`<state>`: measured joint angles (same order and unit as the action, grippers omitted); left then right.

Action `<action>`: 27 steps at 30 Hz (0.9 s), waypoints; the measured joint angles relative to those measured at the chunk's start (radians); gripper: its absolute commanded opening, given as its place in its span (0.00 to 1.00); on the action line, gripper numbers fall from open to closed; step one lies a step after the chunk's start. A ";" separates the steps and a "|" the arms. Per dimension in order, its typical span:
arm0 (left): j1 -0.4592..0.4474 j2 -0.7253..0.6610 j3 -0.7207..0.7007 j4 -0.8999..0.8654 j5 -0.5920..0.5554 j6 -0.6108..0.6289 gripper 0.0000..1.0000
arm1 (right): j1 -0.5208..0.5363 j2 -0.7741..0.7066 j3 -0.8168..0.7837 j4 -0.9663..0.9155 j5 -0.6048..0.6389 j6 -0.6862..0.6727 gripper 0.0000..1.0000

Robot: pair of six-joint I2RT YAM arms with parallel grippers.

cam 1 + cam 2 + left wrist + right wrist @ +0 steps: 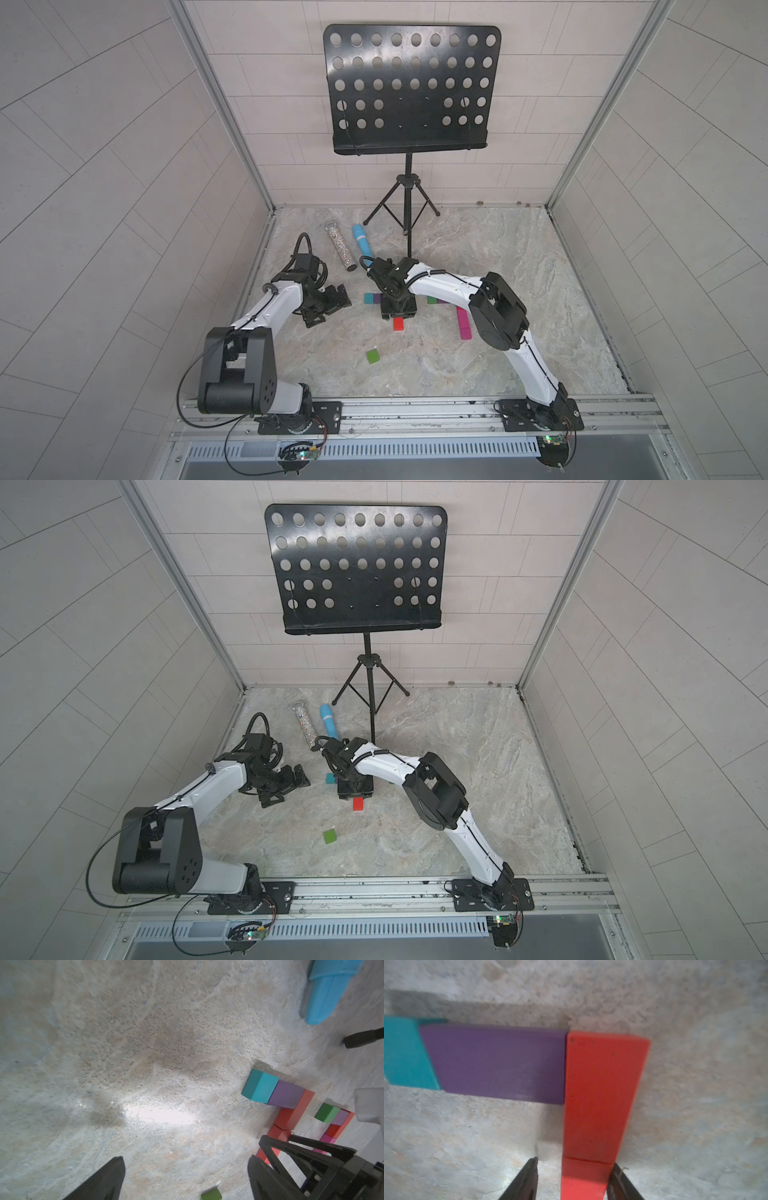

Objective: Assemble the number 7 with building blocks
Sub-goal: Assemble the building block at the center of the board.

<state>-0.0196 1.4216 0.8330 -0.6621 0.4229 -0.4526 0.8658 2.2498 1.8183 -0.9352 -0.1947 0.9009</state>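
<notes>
Straddling small red square matte block [583, 1180] with right gripper [575, 1162], jaws parted, gap showing beside one finger, not clamping. Butting end-on against long red rectangular block [602, 1095], touching purple rectangular block [496, 1064] at its side, then teal square block [404, 1053] touching purple. Hovering left gripper [185, 1178] over marbled grey tabletop [145, 1043], jaws spread wide, gripping nothing. Lying well apart, nearer the aluminium base rail [415, 409]: loose green square block [373, 356].

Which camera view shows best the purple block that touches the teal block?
The right wrist view: the purple block fills the middle, its whole top face visible between the teal block and the long red block. The left wrist view shows it smaller. In a top view only a sliver shows beside the right arm.
</notes>
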 measured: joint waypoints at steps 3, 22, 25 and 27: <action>0.000 0.000 0.000 0.000 0.000 0.000 1.00 | 0.000 0.000 0.000 0.000 0.000 0.000 0.55; 0.000 0.000 0.000 -0.006 -0.018 -0.002 1.00 | 0.022 -0.044 -0.001 -0.035 0.072 0.016 0.61; 0.017 -0.003 -0.005 -0.006 -0.003 -0.015 1.00 | 0.061 -0.103 0.000 -0.064 0.094 0.015 0.61; 0.060 -0.013 -0.025 0.008 0.034 -0.039 1.00 | 0.101 -0.137 0.000 -0.085 0.102 0.012 0.61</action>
<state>0.0402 1.4090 0.8082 -0.6540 0.4568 -0.4911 0.9665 2.1132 1.8187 -1.0199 -0.0929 0.9131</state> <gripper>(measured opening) 0.999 0.607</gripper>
